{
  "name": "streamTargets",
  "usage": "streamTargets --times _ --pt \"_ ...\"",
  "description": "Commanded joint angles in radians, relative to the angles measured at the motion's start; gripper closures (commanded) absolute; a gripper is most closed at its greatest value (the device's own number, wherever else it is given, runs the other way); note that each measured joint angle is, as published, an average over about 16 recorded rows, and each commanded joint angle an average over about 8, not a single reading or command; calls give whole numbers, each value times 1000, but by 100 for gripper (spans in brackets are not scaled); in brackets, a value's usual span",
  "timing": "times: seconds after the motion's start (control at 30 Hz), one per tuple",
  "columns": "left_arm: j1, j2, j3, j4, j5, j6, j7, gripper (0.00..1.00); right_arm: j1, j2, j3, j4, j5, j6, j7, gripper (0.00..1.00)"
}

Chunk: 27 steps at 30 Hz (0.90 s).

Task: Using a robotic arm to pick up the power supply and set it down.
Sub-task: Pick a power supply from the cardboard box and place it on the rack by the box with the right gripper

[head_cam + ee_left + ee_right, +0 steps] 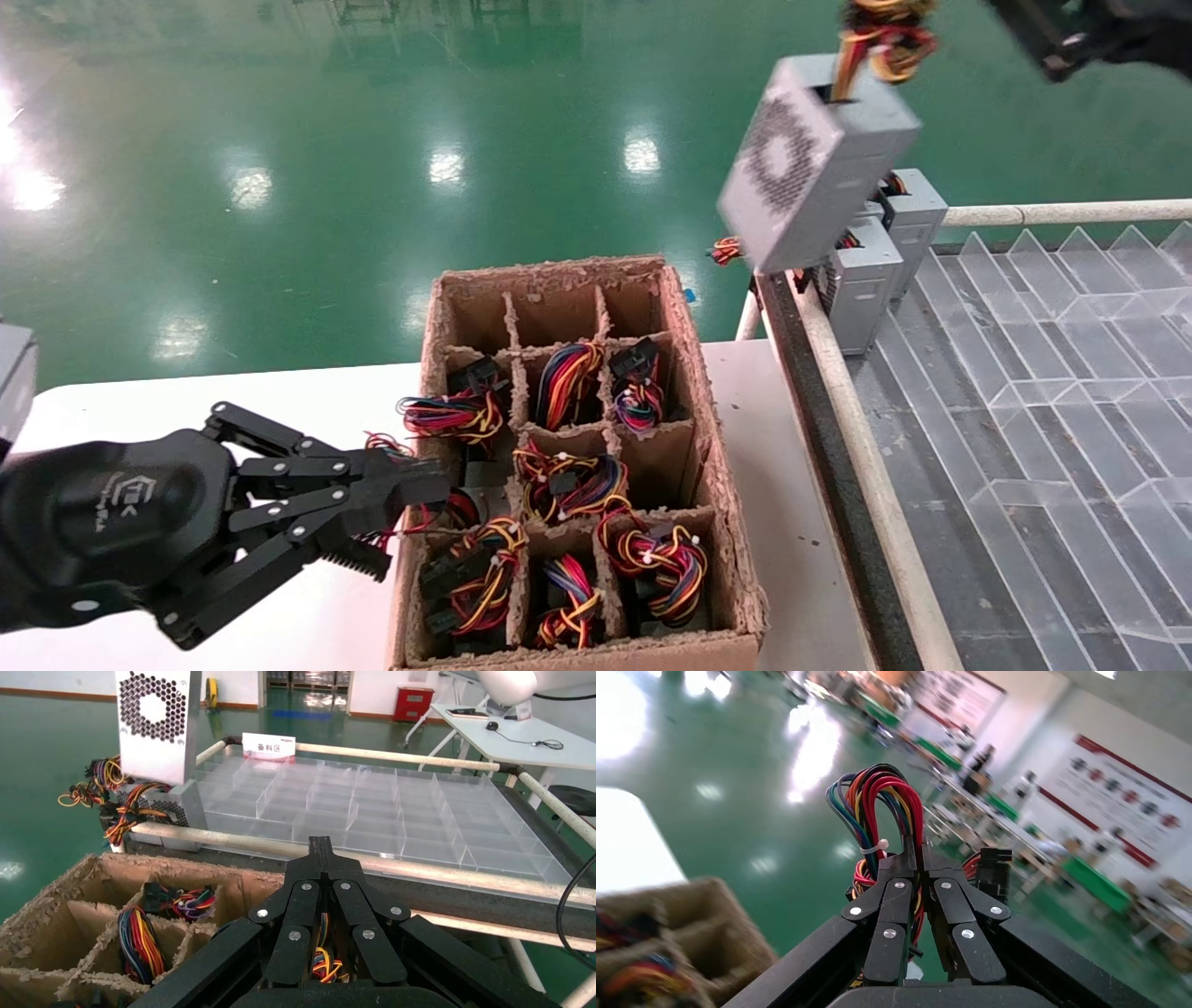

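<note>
Green floor shines beyond the white table [819, 559]. Nearest, the left gripper [410, 522] rests clenched beside the carton [717, 485]. Farther right, the right gripper [916, 855] pinches the wires [877, 804], dangling the power supply [810, 168] above the tray [1071, 391].

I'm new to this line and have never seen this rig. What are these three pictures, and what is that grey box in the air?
It is a two-armed robot. One picture looks down from its head; the other two look along each wrist. The right gripper is shut on the wire bundle of a power supply, which hangs tilted above the edge of a clear tray where similar boxes stand. The left gripper waits, closed, beside a cardboard crate whose compartments hold more wired units.
</note>
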Motion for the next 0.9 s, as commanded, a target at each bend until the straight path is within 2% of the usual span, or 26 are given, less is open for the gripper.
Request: streamTargets --times 0.03,0.5,0.7,0.9 --pt "0 0 0 0 0 0 0 100 14 19 0 -3 -25 16 13 100" --pt "0 0 0 0 0 0 0 100 -98 137 -10 -42 -211 175 82 100" --pt "0 0 0 0 0 0 0 100 -150 110 -32 -95 -257 235 110 100" --pt "0 0 0 0 0 0 0 100 -132 42 -64 -187 -291 254 94 100"
